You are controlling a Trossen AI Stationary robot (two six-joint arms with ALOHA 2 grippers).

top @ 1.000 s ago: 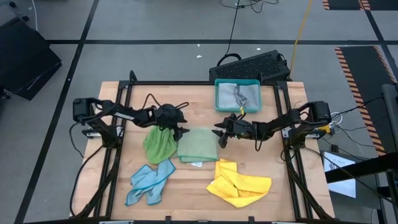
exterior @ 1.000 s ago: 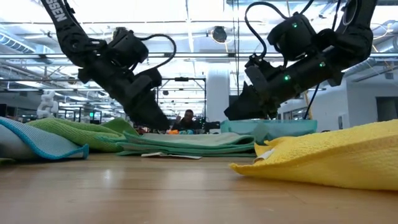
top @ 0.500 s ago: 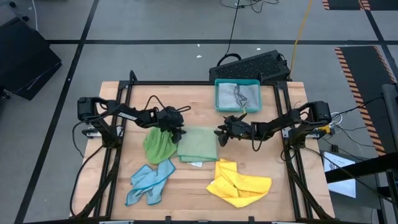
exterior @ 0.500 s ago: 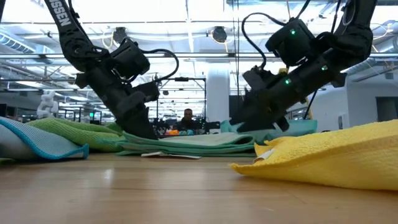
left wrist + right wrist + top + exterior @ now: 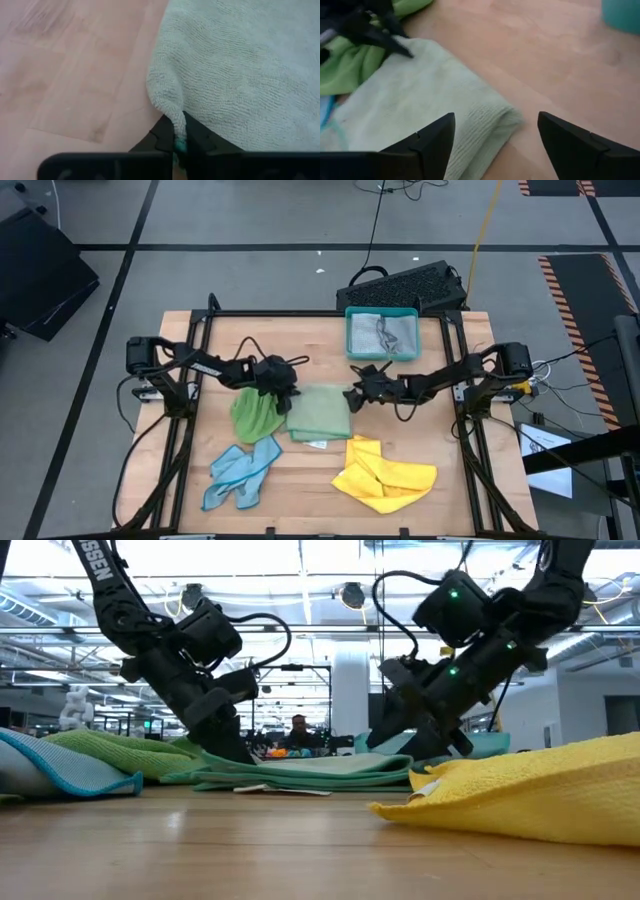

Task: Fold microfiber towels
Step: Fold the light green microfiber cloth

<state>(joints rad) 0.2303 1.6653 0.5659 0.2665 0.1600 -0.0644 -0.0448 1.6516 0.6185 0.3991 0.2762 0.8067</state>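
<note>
Left claw (image 5: 180,142) pinched tight on a corner of the folded pale green microfiber towel (image 5: 318,412), low at that towel's left rear corner on the wooden bench (image 5: 310,345). Wrist view shows the cloth corner squeezed between the 2 dark fingers (image 5: 162,137). Right claw (image 5: 495,137) spread wide, holding nothing, fingers either side of the same towel's right rear corner, just above the bench; in the high view it sits at the towel's right edge (image 5: 352,395).

Pale green towel lies flat mid-bench, between the 2 claws. Crumpled bright green microfiber towel (image 5: 255,415) touches its left side. Light blue microfiber towel (image 5: 240,472) loosely bunched front-left, near the bright green one. Yellow microfiber towel (image 5: 383,472) rumpled front-right, just in front of the pale green one. Rigid teal plastic tray (image 5: 381,313) at rear centre, grey microfiber cloth (image 5: 382,333) lying inside it.
</note>
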